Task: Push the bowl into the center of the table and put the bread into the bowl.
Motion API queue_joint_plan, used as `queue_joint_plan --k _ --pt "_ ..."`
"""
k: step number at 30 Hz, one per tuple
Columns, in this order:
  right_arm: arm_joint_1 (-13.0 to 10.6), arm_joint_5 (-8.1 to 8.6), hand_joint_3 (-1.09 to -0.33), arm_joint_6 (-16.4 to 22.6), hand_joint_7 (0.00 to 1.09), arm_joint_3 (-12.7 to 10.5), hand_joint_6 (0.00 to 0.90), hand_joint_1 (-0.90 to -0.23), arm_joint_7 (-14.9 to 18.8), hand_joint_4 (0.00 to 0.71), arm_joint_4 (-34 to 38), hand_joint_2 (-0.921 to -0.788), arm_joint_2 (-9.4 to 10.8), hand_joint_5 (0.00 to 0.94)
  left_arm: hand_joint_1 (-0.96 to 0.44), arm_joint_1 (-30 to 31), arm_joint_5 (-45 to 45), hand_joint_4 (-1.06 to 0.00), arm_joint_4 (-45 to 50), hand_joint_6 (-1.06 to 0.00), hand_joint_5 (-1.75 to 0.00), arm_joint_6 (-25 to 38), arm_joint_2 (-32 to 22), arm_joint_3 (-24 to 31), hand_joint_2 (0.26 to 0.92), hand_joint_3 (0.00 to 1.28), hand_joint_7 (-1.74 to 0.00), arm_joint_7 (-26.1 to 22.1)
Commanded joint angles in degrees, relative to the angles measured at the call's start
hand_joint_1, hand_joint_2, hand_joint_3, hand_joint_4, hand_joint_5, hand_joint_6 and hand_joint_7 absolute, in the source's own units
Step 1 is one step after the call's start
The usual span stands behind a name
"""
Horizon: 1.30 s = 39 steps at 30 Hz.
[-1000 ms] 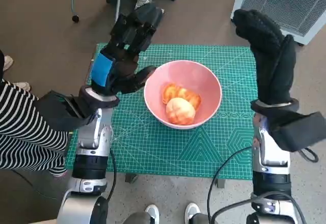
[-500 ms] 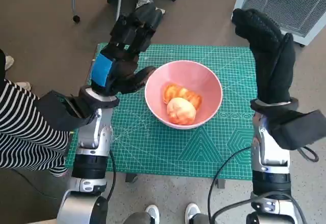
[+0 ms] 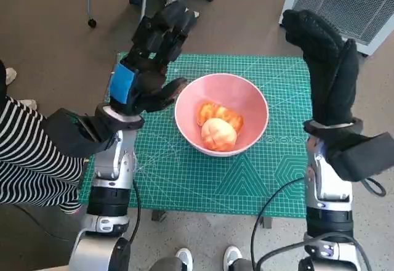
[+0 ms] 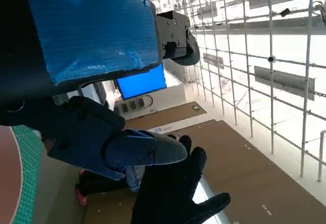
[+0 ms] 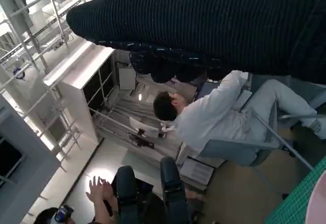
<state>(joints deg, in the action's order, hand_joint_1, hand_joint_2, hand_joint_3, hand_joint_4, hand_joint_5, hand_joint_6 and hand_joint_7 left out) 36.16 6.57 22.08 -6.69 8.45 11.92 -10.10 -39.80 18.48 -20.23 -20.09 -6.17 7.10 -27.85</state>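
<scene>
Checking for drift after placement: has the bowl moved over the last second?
No. The bowl sits at the same spot on the green mat, its rim against the same grid lines, with the bread inside.

A small table [image 3: 184, 206] is sitting mid-frame — a green cutting mat [image 3: 184, 172] is covering it, a pink bowl [image 3: 246, 101] resting centrally on the mat.

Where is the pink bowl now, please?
In the head view, the pink bowl stands near the middle of the green mat, holding the bread, between the two raised hands.
</scene>
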Motion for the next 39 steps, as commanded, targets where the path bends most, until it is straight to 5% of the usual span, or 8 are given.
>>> queue_joint_plan --k 1,39 --pt "-2.1 0.15 -0.769 -1.5 0.54 -0.2 0.075 -0.812 0.2 0.217 -0.7 -0.921 -0.3 0.000 -0.65 0.2 0.5 -0.11 2.7 0.00 -0.05 1.5 0.5 -0.8 0.921 0.35 -0.55 0.0" --pt "-7.8 2.72 -0.750 -5.0 0.54 -1.3 0.112 -0.821 1.1 0.218 -8.1 -0.921 -0.4 0.002 -0.66 3.6 -0.8 -0.08 8.4 0.00 -0.06 3.0 0.0 -3.8 0.921 0.34 -0.54 -0.3"
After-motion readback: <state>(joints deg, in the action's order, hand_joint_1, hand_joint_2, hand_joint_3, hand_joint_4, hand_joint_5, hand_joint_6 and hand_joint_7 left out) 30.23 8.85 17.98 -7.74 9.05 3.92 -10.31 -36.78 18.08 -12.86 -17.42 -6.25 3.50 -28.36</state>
